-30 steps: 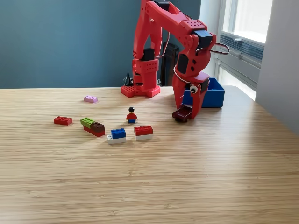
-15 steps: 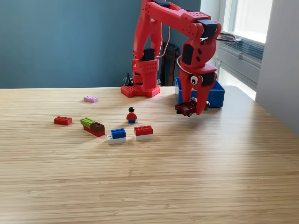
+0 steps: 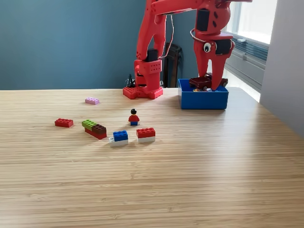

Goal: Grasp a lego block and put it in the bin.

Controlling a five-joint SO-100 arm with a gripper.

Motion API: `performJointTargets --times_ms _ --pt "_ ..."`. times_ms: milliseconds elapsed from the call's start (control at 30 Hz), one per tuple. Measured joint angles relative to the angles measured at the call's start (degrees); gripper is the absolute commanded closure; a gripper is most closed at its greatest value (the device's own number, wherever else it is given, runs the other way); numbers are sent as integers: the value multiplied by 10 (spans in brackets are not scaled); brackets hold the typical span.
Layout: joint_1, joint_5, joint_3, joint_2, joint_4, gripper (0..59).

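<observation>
Bricks (image 3: 120, 137) left of bin (image 3: 203, 100) (exterior view)

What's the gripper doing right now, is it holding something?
Gripper: closed on a dark red toy car, held above the blue bin.

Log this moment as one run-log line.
phase: carry | gripper: shut on dark red piece | position: over blue bin | release: not yet

no readable text, labels, numbers
</observation>
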Motion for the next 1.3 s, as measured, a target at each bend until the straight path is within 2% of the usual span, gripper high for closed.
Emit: performJointTargets --times_ms 400,867,933,1100,1167,1300 --pt "-162 33 86 0 1 586" --pt "-320 57 142 0 4 584" --pt "-330 55 143 0 4 537" --pt "-342 34 143 0 4 312" --pt "-342 27 143 8 4 276" --pt "-342 3 143 54 4 262"
